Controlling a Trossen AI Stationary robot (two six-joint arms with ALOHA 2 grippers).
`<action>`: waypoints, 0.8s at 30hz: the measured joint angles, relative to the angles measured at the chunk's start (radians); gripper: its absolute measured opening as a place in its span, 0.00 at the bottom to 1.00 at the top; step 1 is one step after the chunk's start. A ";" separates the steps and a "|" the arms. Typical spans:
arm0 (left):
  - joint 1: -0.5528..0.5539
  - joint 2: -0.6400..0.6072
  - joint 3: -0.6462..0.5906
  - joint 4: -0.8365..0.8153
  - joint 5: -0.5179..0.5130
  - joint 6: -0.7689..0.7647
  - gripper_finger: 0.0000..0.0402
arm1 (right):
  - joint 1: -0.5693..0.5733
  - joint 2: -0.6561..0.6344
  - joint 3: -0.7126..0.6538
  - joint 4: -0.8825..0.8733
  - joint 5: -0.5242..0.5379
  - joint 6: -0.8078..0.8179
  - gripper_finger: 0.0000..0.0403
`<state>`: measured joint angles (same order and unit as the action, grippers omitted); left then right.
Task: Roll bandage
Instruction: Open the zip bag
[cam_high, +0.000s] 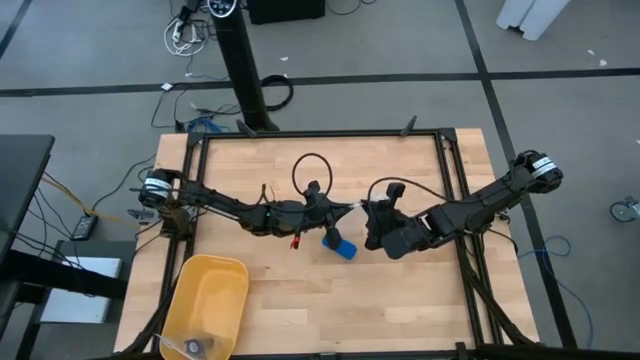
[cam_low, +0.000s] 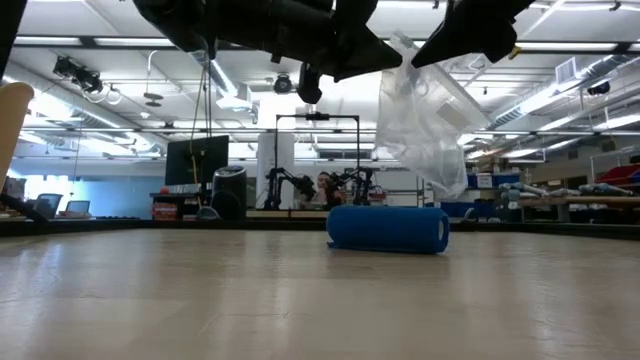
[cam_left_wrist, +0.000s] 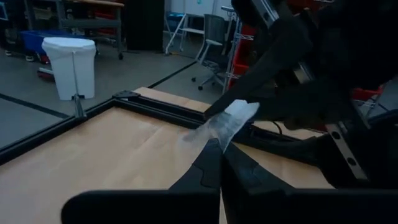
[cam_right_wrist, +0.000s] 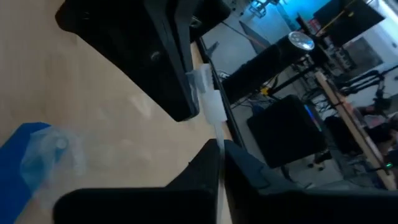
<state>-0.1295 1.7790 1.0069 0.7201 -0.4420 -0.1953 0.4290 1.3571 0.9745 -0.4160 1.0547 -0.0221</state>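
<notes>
Pinching clear bag (cam_low: 420, 115): both hands closed | low view: bandage (cam_low: 387, 229) rolled, on table

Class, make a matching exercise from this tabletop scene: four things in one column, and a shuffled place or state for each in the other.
Things:
1. bandage
2. plastic bag
3. yellow bin
4. left gripper

States:
A. at the table's near-left corner
B. shut on the plastic bag
C. rolled, lying on the table
D. hanging above the table, held by both grippers

Pairs: 1-C, 2-D, 3-A, 4-B
</notes>
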 joint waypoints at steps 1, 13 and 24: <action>0.000 0.000 0.000 0.000 0.002 0.007 0.00 | 0.004 0.000 0.000 0.000 0.010 -0.008 0.02; -0.017 -0.073 -0.001 -0.105 0.050 0.265 0.11 | 0.034 -0.012 0.001 0.000 -0.046 -0.040 0.01; -0.043 -0.119 -0.001 -0.237 0.055 0.348 0.14 | -0.024 -0.012 0.004 0.046 -0.188 -0.086 0.01</action>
<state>-0.1726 1.6596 1.0061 0.4829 -0.3872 0.1528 0.4050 1.3453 0.9783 -0.3697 0.8671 -0.1082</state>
